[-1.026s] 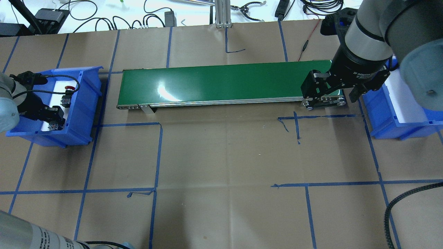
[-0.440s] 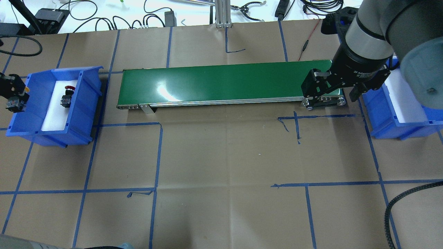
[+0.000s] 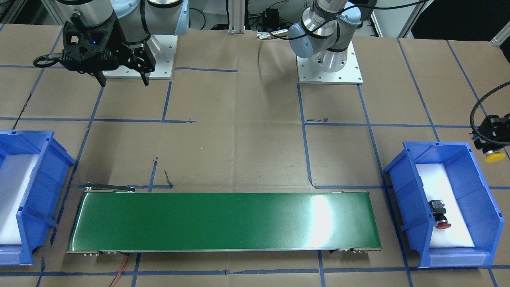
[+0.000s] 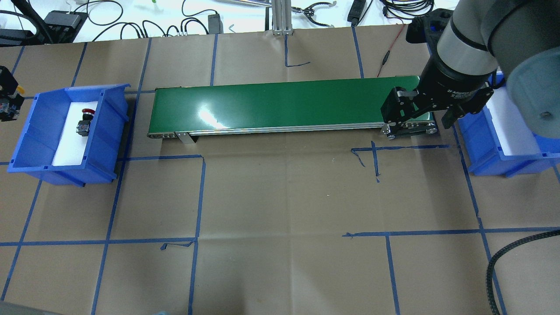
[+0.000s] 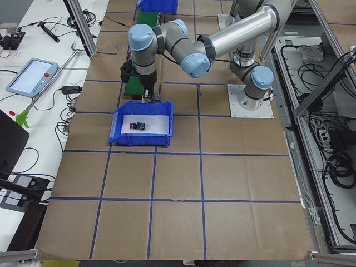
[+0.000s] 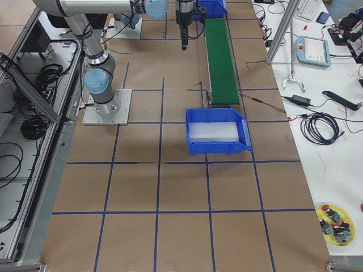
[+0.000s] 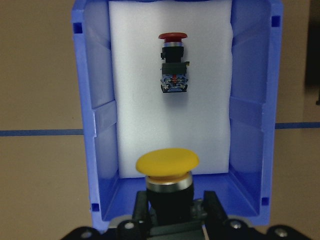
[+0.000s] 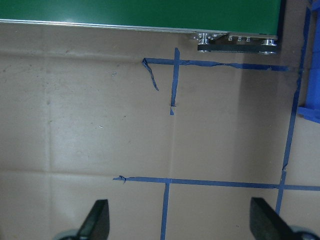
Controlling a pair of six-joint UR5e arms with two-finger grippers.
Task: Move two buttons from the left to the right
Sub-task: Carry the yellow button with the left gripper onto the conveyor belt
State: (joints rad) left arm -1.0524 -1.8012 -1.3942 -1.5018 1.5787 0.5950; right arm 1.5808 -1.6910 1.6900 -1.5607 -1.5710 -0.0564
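Observation:
My left gripper (image 7: 170, 202) is shut on the yellow button (image 7: 167, 164), gripping its black barrel, and holds it in the air above the left blue bin (image 4: 105, 131). In the overhead view this gripper (image 4: 8, 103) shows only at the far left edge; in the front view the yellow cap (image 3: 495, 156) appears beyond the bin's wall. The red button (image 4: 85, 120) lies on its side on the white foam inside that bin (image 3: 402, 191). Far from both, my right gripper (image 4: 418, 124) is open and empty above the bare table beside the conveyor's right end.
A green conveyor belt (image 4: 284, 105) runs between the two bins. The right blue bin (image 4: 485, 164) with a white foam floor holds nothing visible. Blue tape lines cross the brown paper table. Cables and tools lie along the far edge.
My left gripper has lifted out of the left bin with the yellow button and drifted to the overhead view's left edge. The red button and the right arm have stayed put.

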